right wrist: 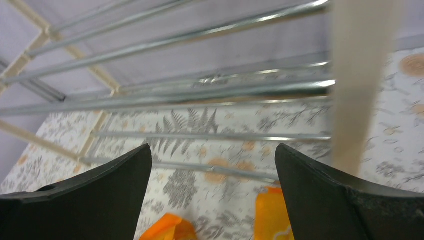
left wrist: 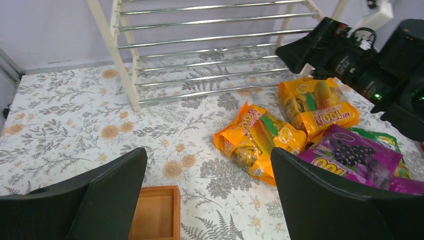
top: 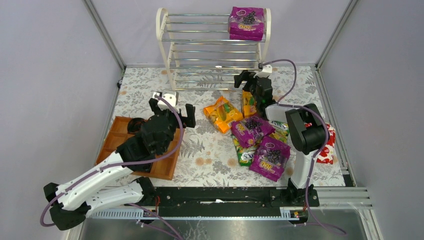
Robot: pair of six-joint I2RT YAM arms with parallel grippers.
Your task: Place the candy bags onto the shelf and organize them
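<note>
With one purple bag (top: pixel 246 22) already on the top tier of the shelf (top: pixel 167 30), the right arm (top: pixel 305 132) hung nearest the heap of candy bags (top: pixel 260 142) on the tabletop (top: pixel 210 150), an orange bag (top: pixel 248 104) lying lengthwise toward the shelf just below its wide, empty jaws; the left arm (top: pixel 155 132) gaped empty too.

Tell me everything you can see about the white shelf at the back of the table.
The shelf is white-framed with rounded side panels and tiers of thin chrome rods. It stands upright at the far edge of the table. A purple candy bag lies on the top tier's right end; lower tiers look bare. The open right claw hovers near its lower right corner, seemingly not touching.
</note>
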